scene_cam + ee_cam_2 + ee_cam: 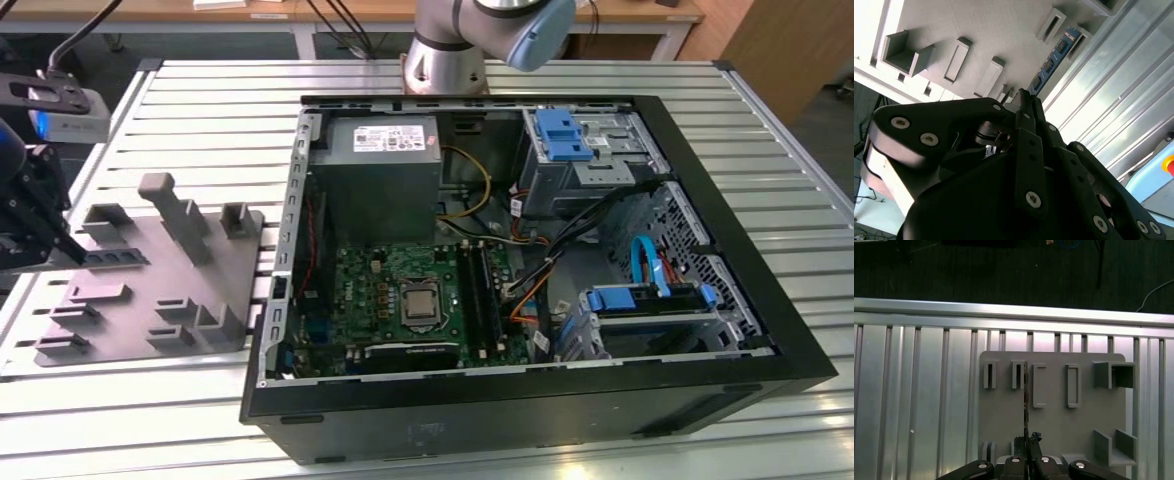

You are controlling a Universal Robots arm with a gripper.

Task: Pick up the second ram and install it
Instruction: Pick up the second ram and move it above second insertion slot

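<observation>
Slatted metal table (187, 100) sits under everything. Open PC case (787, 330) w/ motherboard (374, 300) lies well apart from the gripper (1028, 440), off to the exterior view's right. The arm base (454, 50) stands past the case.

Directly below the gripper is a grey fixture (1079, 430) w/ upright posts (163, 200) and a row of slotted holders. The gripper is clamped on the ram stick (1026, 405), pinching one end. The stick is edge-on and runs straight out ahead of the fingertips.

In the second wrist view the stick (1051, 60) reaches fwd to a slotted holder (1078, 37) near the fixture's edge. Can't tell if its far end sits in that holder or just over it. Other holders flank the stick close on both sides; the taller posts are farther off, clear of the gripper.
</observation>
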